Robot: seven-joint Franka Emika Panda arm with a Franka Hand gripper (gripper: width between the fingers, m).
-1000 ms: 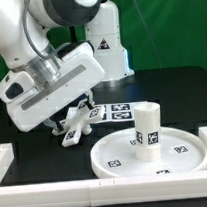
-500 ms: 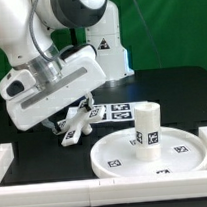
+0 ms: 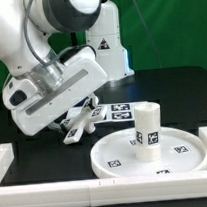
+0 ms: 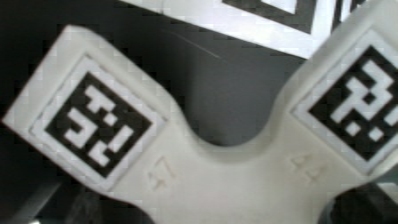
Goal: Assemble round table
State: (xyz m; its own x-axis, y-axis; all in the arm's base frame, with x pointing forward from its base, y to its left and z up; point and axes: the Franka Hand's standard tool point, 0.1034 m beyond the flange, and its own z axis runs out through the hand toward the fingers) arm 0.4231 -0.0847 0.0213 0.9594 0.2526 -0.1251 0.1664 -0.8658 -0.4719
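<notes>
Beside the round disc (image 3: 113, 159), the tagged foot piece (image 4: 222, 168) is covered by the gripper (image 3: 77, 114), its closure undeterminable; a firm grasp is required next.

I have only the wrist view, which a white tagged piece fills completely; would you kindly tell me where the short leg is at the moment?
Observer: The leg stands upright on the round disc, well apart from the arm.
Operator: Thank you. Where is the gripper relative to that disc?
Observer: The gripper is down over the white tagged piece, which lies on the black table to the exterior view's left of the disc.
Operator: Is anything else close to that piece?
Observer: The marker board lies flat just beyond it, toward the exterior view's right.
</notes>
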